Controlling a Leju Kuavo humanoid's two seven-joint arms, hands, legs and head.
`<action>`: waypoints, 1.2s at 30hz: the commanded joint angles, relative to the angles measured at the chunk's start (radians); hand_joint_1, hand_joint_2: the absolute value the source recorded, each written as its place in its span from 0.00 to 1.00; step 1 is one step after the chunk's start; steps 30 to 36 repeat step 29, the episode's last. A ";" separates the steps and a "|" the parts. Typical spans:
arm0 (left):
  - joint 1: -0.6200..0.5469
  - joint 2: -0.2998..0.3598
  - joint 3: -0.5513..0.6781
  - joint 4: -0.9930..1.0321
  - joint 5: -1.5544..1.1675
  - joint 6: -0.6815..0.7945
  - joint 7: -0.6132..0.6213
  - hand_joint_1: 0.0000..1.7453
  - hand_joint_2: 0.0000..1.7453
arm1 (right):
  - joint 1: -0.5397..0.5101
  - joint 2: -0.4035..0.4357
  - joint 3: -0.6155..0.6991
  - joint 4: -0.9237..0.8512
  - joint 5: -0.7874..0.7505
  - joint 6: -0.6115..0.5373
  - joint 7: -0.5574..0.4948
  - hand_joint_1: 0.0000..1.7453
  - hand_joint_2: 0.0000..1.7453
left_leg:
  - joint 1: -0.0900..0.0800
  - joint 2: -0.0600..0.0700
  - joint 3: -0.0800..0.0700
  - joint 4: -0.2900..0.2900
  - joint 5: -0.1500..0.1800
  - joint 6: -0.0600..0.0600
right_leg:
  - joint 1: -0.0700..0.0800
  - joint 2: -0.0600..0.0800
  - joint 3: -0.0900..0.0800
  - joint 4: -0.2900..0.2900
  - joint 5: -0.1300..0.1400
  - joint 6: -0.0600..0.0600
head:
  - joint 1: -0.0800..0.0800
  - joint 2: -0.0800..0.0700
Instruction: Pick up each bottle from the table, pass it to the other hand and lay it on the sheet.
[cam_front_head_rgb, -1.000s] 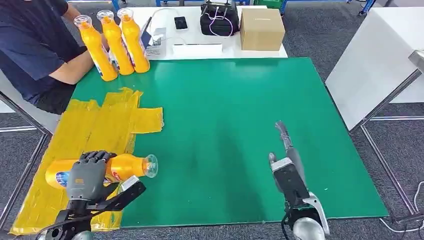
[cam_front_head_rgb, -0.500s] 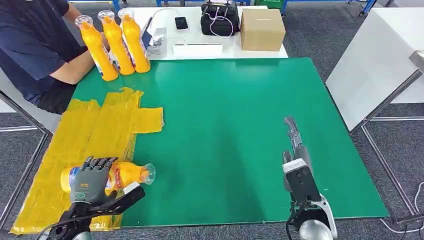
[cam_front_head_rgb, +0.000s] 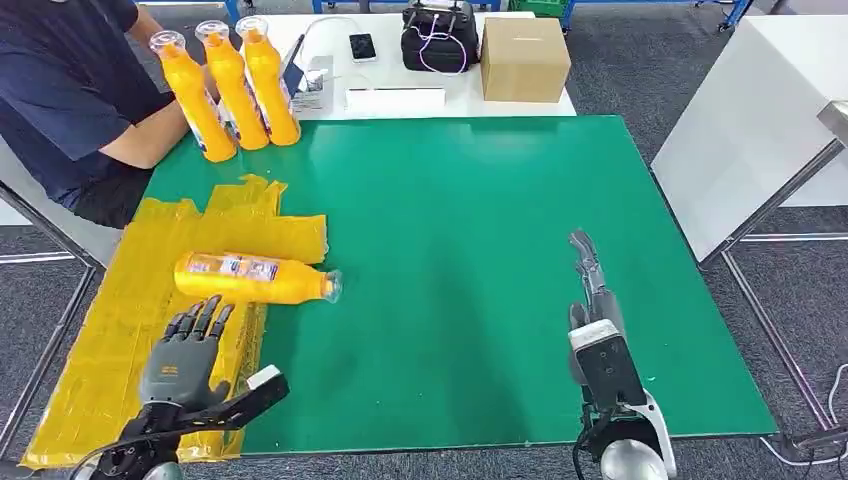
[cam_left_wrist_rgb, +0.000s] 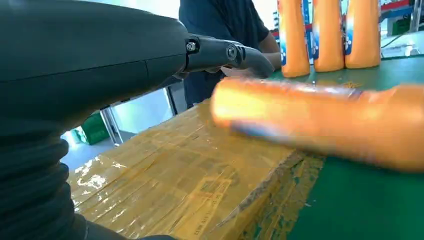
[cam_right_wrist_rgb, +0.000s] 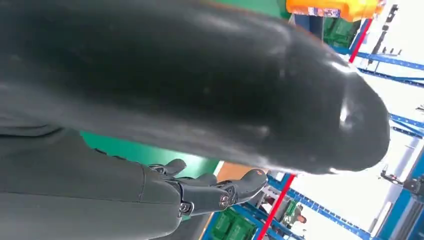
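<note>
Head view: green table (cam_front_head_rgb: 470, 250), grey carpet (cam_front_head_rgb: 620, 60) around.

Grey carpet floor (cam_front_head_rgb: 640, 60), white side table (cam_front_head_rgb: 745, 120), blue racking (cam_right_wrist_rgb: 400, 125)

The left hand (cam_left_wrist_rgb: 80, 75) takes up the left side of the frame, its dark bulk in the upper left, with a finger (cam_left_wrist_rgb: 225, 52) reaching toward the centre top. It holds nothing. A blurred orange bottle (cam_left_wrist_rgb: 320, 120) lies on its side across the centre right, partly on the crinkled yellow sheet (cam_left_wrist_rgb: 175, 185), partly over the green table (cam_left_wrist_rgb: 370, 205). Three orange bottles (cam_left_wrist_rgb: 327, 35) stand upright side by side at the top right. A person in a dark shirt (cam_left_wrist_rgb: 220, 20) is behind them at top centre.
</note>
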 joint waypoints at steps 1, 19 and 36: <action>0.022 -0.162 0.112 -0.122 0.319 0.148 -0.132 0.00 1.00 | 0.039 0.007 -0.025 -0.037 0.039 -0.037 -0.069 0.00 0.00 | 0.001 0.000 0.001 0.000 -0.001 -0.001 | 0.001 0.000 0.002 -0.001 -0.001 0.000 | 0.000 0.000; 0.157 -0.224 -0.077 -0.366 1.237 0.060 -0.620 0.00 0.00 | 0.066 -0.074 0.188 -0.106 -0.089 -0.052 -0.219 0.00 0.00 | 0.000 0.004 0.002 -0.001 -0.001 -0.001 | 0.000 0.003 0.001 -0.002 0.001 -0.001 | 0.000 0.000; 0.217 -0.224 -0.052 -0.386 1.275 -0.061 -0.581 0.00 0.00 | 0.123 -0.111 0.205 -0.090 -0.078 -0.076 -0.192 0.00 0.00 | 0.001 0.002 0.002 0.000 -0.002 -0.001 | 0.001 0.001 0.003 -0.001 -0.001 0.000 | 0.000 0.000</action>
